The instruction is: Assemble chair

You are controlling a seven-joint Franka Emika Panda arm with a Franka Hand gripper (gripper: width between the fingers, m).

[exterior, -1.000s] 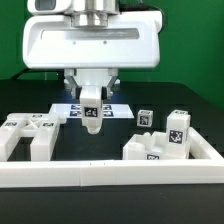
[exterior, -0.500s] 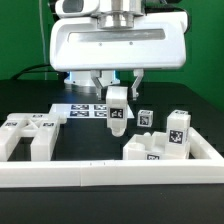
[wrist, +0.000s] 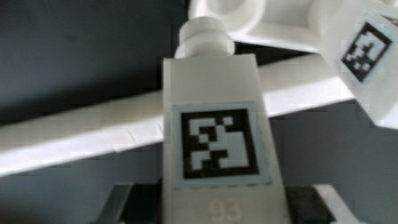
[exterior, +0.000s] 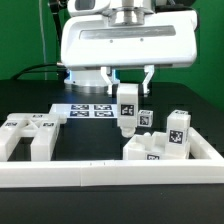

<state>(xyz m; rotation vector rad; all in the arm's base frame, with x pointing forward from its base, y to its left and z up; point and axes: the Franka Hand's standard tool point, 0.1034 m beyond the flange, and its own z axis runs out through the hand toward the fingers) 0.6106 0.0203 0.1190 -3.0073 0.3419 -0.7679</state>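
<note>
The black surface (exterior: 95, 140) fills the middle of the exterior view, fenced along the bottom of the frame by the long white border rail (exterior: 110, 176). The arm (exterior: 125, 40) takes up the top centre. The marker board (exterior: 88, 108) lies flat below it, left of centre.

Loose chair parts sit in two groups: blocky pieces at the lower left (exterior: 28, 135) and a cluster at the lower right (exterior: 152, 148) with a tall tagged block (exterior: 178, 130). A small tagged cube (exterior: 146, 118) stands just behind that cluster.

The jaws are pinching a chair leg (exterior: 127, 106) by its upper end. It hangs upright just right of centre, clear of the marker board and close above the right-hand cluster.

The step in hand looks like carrying this leg to where it gets fitted. The next move probably calls for lining its lower end up with a socket and lowering it straight, without tilt.

The exterior view shows the whole layout and the leg's height, and also its tip. The wrist view looks down the leg (wrist: 217, 130), showing its tag square-on, a narrower peg (wrist: 205, 35) at the far end, and a tagged part (wrist: 365, 50) near that peg. Whether they touch I cannot tell.
</note>
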